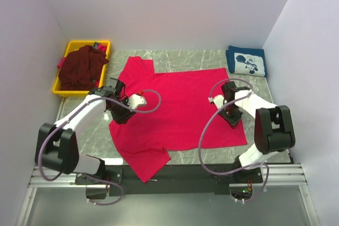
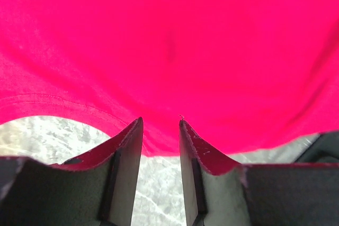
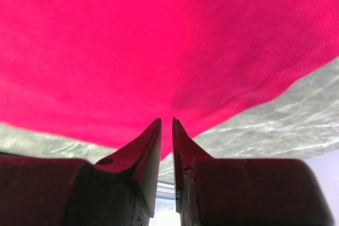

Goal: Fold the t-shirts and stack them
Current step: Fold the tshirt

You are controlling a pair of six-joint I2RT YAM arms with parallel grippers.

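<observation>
Red t-shirt (image 1: 180, 107) spread flat on the table (image 1: 175, 56), collar to the left. Left end effector (image 2: 160, 121) apart at the collar edge. Right end effector (image 3: 166, 120) almost together, seemingly pinching the bottom hem, probably to lift for a fold. Navy t-shirt (image 1: 246, 62) folded far right, maroon t-shirt (image 1: 79, 67) heaped in yellow bin (image 1: 69, 51), both well apart from the fold.
</observation>
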